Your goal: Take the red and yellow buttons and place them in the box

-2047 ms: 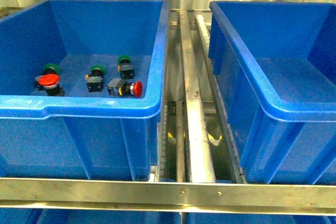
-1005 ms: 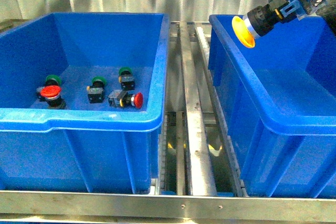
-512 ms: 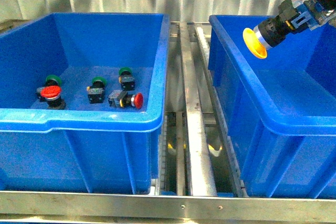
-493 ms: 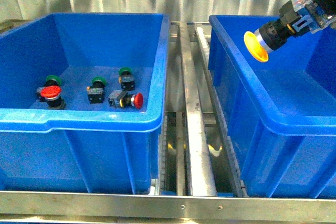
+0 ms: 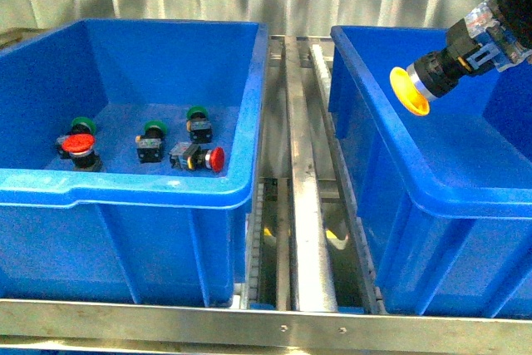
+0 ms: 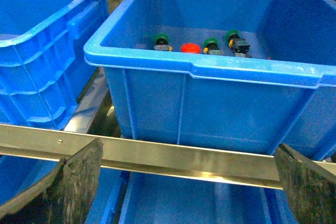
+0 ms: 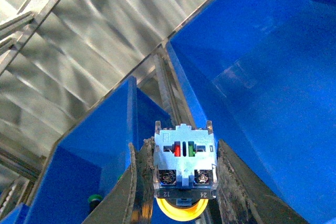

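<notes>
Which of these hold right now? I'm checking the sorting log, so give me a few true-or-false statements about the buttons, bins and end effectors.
1. The right end effector grips a yellow-capped button. True.
2. That button lies on a bin floor. False: it is held in the air over the right bin.
3. Two red-capped buttons lie in the left bin. True.
4. The left end effector is shut on something. False: it is open and empty.
5. Only red-capped parts lie in the left bin. False: three green-capped switches lie there too.
</notes>
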Robot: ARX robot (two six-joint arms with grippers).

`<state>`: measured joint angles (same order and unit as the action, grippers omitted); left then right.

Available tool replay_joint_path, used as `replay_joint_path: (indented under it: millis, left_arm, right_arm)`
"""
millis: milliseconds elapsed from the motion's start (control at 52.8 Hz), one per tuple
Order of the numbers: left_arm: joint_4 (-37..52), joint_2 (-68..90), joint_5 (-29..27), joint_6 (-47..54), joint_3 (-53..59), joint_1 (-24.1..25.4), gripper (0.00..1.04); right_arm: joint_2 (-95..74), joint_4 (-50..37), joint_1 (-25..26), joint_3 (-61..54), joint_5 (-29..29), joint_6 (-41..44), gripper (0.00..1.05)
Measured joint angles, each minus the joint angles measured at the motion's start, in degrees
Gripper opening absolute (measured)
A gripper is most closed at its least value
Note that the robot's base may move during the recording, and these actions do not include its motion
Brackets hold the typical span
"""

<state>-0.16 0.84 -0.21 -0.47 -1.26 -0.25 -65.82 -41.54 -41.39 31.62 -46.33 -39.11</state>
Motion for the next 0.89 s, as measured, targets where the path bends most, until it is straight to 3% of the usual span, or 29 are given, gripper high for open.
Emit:
replay_joint_path:
  millis: [569,891]
  left_arm:
    - [0.07,0.0,0.17,0.02,0.02,0.0,0.97]
    - [0.13,0.0,0.2,0.0,0.02,0.0,0.97]
  right_arm:
    - [6.32,2.49,0.59,-3.5,-2.14,-0.59,0.25]
    - [11.08,4.39,3.56,-6.14,-5.29,-0.87,0.25]
